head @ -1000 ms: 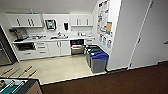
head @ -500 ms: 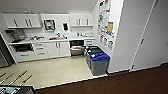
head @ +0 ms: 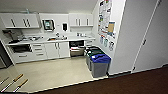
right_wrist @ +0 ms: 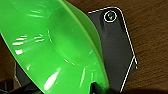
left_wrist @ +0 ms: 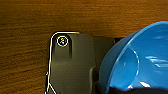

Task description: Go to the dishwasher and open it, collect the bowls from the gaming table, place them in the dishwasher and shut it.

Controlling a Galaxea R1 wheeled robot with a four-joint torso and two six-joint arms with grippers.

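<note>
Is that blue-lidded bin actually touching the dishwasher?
Apart. In the head view, bare floor separates the blue-lidded bin from the open dishwasher; another bin stands between.

Blue bowl (left_wrist: 140, 60); green bowl (right_wrist: 50, 47); white cabinets (head: 57, 50); blue-lidded bin (head: 100, 65).
</note>
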